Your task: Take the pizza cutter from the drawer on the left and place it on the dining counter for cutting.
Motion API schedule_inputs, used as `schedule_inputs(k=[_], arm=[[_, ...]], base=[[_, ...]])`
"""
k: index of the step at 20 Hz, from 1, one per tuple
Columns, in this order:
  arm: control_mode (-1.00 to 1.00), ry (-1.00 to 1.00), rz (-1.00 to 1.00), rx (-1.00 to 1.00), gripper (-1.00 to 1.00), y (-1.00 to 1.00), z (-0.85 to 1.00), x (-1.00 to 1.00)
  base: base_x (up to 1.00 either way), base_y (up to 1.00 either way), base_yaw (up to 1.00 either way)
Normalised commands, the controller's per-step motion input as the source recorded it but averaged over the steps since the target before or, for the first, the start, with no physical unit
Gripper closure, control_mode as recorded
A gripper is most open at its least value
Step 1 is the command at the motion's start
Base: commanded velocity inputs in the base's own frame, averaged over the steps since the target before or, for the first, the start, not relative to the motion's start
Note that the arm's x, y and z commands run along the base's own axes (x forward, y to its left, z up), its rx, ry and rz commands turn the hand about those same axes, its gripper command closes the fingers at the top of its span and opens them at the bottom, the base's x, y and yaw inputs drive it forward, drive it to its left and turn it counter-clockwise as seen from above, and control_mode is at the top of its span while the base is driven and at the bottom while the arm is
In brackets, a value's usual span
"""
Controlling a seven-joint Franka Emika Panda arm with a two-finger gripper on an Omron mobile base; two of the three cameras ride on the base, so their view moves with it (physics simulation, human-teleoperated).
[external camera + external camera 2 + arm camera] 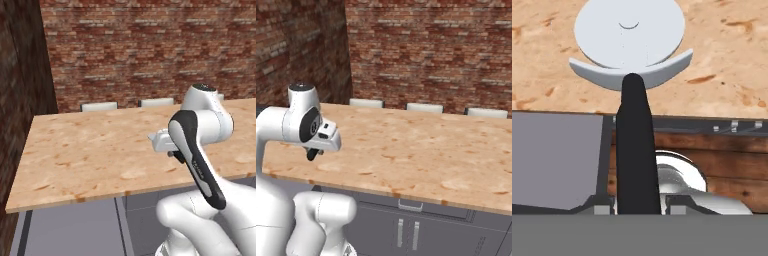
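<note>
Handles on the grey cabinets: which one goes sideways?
The short silver bar handle, right under the dining counter edge. It lies sideways, while the two long handles below it stand straight up, side by side.

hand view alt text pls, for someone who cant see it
The pizza cutter is seen close up, its black handle running up from the pincer to a pale round wheel over the dining counter. Grey cabinet fronts lie below the counter edge.
</note>
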Motion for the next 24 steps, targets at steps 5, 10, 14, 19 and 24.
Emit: schedule_inputs(k=[5,10,14,19,24], arm=[[-1.0,0.0,0.0,-0.09,1.0,-0.91,-0.11,0.0],[-1.0,0.0,0.0,-0.05,1.0,-0.68,-0.07,-0.04],[-1.0,0.0,-0.16,0.0,1.0,-0.1,-0.01,-0.05],[-1.0,0.0,-0.22,0.0,1.0,0.01,0.0,0.01],[-1.0,0.0,-0.06,0.0,1.0,-0.02,0.0,0.0]], base=[[0.0,0.0,0.0],[0.0,0.0,0.0],[0.0,0.0,0.0],[0.0,0.0,0.0],[0.0,0.0,0.0]])
